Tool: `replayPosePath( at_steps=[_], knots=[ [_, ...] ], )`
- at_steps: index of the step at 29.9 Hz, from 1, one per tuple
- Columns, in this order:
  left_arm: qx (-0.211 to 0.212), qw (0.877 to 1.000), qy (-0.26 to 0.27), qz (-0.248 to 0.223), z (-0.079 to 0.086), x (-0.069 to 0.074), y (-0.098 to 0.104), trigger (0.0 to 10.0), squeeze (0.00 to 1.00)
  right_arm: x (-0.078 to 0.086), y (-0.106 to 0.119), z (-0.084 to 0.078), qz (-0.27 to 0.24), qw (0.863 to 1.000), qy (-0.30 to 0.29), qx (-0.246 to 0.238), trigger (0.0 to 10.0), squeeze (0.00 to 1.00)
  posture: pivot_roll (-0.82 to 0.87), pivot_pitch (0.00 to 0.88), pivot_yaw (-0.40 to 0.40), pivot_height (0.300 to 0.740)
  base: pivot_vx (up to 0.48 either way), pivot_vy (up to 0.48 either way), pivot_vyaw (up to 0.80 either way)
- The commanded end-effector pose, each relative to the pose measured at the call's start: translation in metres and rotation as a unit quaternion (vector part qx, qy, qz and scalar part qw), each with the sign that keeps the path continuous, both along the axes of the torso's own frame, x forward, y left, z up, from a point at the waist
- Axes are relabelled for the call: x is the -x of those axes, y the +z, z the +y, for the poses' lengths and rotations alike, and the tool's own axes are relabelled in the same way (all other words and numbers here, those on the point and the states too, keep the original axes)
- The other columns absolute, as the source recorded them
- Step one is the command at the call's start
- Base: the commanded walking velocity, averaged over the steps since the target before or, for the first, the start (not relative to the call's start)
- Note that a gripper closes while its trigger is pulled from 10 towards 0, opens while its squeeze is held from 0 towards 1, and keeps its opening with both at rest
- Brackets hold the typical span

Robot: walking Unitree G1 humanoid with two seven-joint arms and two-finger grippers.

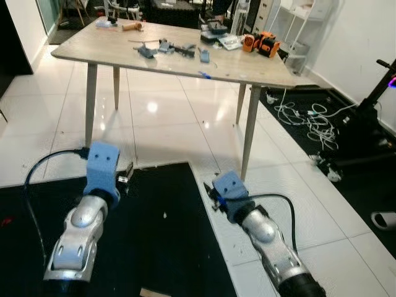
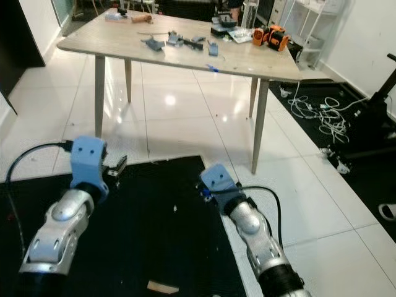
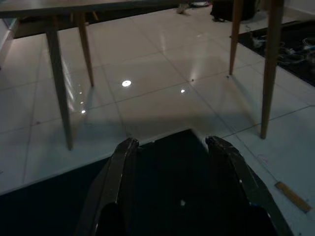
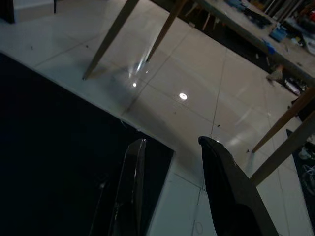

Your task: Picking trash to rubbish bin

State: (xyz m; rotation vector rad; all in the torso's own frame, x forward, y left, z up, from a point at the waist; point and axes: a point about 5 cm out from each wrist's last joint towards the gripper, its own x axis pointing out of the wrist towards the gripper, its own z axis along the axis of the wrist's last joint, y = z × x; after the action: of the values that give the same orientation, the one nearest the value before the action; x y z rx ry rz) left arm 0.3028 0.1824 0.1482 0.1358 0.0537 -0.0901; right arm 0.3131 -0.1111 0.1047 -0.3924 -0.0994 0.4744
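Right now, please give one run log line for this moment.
left gripper: open, empty, over black mat | right gripper: open, empty, at mat edge | table: ahead

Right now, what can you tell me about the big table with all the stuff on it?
The table has a pale wood-look top and slim, tapered legs that splay outward onto the glossy white tiled floor. It stands upright, ahead of both grippers and past the black mat. Small blue-grey tools lie scattered on top, with an orange and black tool near its far right corner.
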Motion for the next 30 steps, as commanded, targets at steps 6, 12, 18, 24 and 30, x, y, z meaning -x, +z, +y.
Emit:
replayPosePath(
  at_steps=[6,12,18,24,30],
  knots=[
    [0.01,1.0,0.005,-0.004,-0.004,0.002,-0.004,10.0,0.0,-0.003,-0.001,-0.006,-0.007,0.999,-0.026,-0.031,10.0,0.0,0.04,0.098,-0.092,0.74,0.442,0.0,0.0],
    [0.01,1.0,-0.001,-0.003,-0.007,0.001,-0.005,10.0,0.0,-0.001,0.003,-0.024,-0.009,0.993,-0.084,-0.087,10.0,0.0,0.02,0.094,-0.057,0.74,0.436,0.0,0.0],
    [0.009,1.0,-0.01,-0.003,-0.01,-0.002,-0.005,10.0,0.0,0.001,0.0,-0.03,-0.008,0.99,-0.104,-0.09,10.0,0.0,0.02,0.091,-0.046,0.74,0.437,0.0,0.0],
    [0.009,1.0,-0.017,-0.004,-0.014,-0.005,-0.004,10.0,0.0,0.003,-0.001,-0.038,-0.008,0.984,-0.135,-0.116,10.0,0.0,0.02,0.081,-0.025,0.74,0.437,0.0,0.0],
    [0.008,1.0,-0.014,-0.007,-0.013,-0.004,-0.001,10.0,0.0,0.003,-0.002,-0.04,-0.004,0.98,-0.153,-0.128,10.0,0.0,0.03,0.08,-0.025,0.74,0.437,0.0,0.0]
  ],
)
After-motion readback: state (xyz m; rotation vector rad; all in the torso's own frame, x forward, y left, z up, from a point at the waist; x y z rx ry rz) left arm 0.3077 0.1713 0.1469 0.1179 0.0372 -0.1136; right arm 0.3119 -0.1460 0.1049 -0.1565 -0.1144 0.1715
